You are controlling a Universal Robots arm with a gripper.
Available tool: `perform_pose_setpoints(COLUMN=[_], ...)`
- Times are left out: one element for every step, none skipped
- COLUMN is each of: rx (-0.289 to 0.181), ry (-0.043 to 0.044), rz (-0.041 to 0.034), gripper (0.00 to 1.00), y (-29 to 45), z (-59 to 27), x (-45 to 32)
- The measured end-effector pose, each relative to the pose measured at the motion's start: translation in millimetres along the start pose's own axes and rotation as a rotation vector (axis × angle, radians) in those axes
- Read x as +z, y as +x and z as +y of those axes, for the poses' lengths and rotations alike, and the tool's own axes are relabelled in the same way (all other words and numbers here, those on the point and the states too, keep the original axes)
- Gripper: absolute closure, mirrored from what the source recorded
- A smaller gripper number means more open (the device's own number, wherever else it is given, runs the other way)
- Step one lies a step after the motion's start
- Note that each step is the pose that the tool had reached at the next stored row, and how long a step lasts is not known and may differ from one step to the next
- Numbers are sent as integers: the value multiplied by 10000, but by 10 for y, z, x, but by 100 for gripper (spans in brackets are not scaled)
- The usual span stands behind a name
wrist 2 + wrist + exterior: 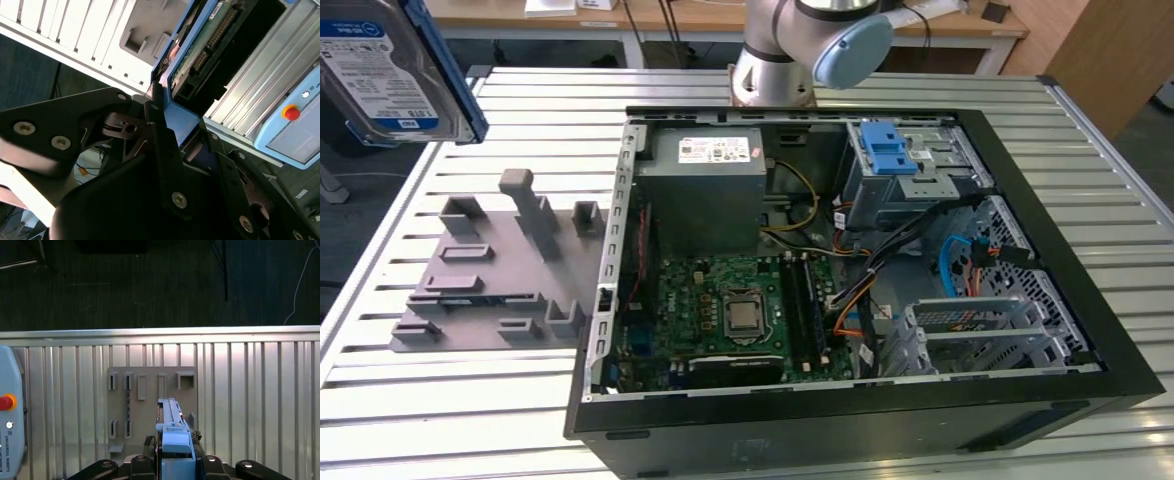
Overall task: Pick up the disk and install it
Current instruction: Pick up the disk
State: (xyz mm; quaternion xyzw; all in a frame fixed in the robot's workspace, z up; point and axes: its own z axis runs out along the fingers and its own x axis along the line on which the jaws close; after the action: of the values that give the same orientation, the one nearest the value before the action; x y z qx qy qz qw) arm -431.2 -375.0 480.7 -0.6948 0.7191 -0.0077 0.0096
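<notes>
The disk point(387, 70), a silver hard drive with a white-and-blue label in a blue carrier, hangs in the air at the exterior view's upper left, above the table's edge. In the second wrist view my gripper point(172, 110) is shut on the blue carrier end of the disk point(200, 55), whose circuit-board side faces the camera. The first wrist view has the disk point(172, 432) edge-on between the black fingers point(147, 442), over the grey fixture plate point(150, 400).
An open computer case point(1067, 400) lies on the slatted table, with its motherboard, power supply point(707, 190) and a drive bay with a blue latch point(891, 150) at the back. The grey fixture plate point(494, 270) lies beside it. A pendant point(7, 415) rests on the table.
</notes>
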Motion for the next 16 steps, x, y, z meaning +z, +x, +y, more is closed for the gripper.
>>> perform_pose_setpoints(rx=[0, 0, 0, 0, 0, 0, 0, 0, 0, 1, 0, 0, 0, 0, 0, 1], ry=[0, -2, -1, -1, -1, 0, 0, -1, 0, -1, 0, 0, 0, -1, -1, 0], rz=[0, 1, 1, 1, 1, 0, 0, 1, 1, 1, 0, 0, 0, 1, 1, 0], gripper=[64, 64, 64, 64, 64, 64, 64, 64, 64, 64, 64, 64, 64, 64, 64, 64], y=[0, -1, -1, -2, -2, -2, -3, -3, -3, -4, -5, -5, -6, -7, -8, -8], z=[-12, -25, -35, -45, -55, -64, -74, -84, -98, -118, -140, -160, -179, -197, -217, -239], x=[0, 0, 0, 1, 1, 2, 2, 2, 3, 4, 5, 5, 6, 6, 6, 8])
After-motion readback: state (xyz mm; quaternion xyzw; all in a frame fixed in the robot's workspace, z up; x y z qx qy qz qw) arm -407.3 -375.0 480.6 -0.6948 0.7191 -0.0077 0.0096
